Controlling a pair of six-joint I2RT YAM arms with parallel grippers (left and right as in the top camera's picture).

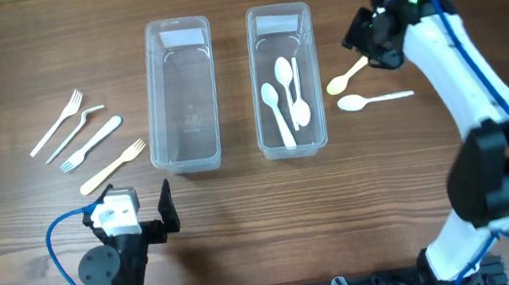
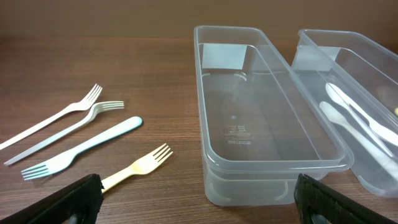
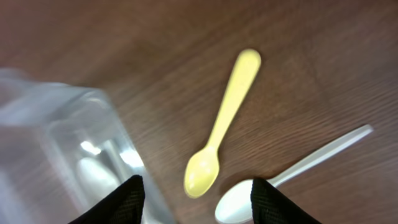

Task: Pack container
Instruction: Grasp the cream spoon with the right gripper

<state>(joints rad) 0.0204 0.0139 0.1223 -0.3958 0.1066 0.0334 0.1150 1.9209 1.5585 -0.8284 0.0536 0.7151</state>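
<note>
Two clear plastic containers stand side by side. The left container point(image 1: 152, 97) point(image 2: 273, 165) is empty. The right container point(image 1: 315, 75) point(image 2: 373, 56) point(image 3: 74, 124) holds three white spoons point(image 1: 286, 99). A yellow spoon point(image 1: 347, 75) point(image 3: 227, 118) and a white spoon point(image 1: 374, 99) point(image 3: 298, 168) lie on the table right of it. My right gripper point(image 1: 367, 49) point(image 3: 199, 199) is open and empty, hovering over the yellow spoon's handle. Several forks point(image 1: 75, 130) lie left of the containers, among them a yellow fork point(image 1: 113, 166) point(image 2: 137, 165). My left gripper point(image 1: 142, 224) point(image 2: 199, 199) is open and empty near the front edge.
The wooden table point(image 1: 245, 222) carries everything. A pale fork point(image 2: 81, 149) and two white forks point(image 2: 68, 118) lie left of the empty container. The right arm point(image 1: 463, 76) reaches in from the front right over the table's right side.
</note>
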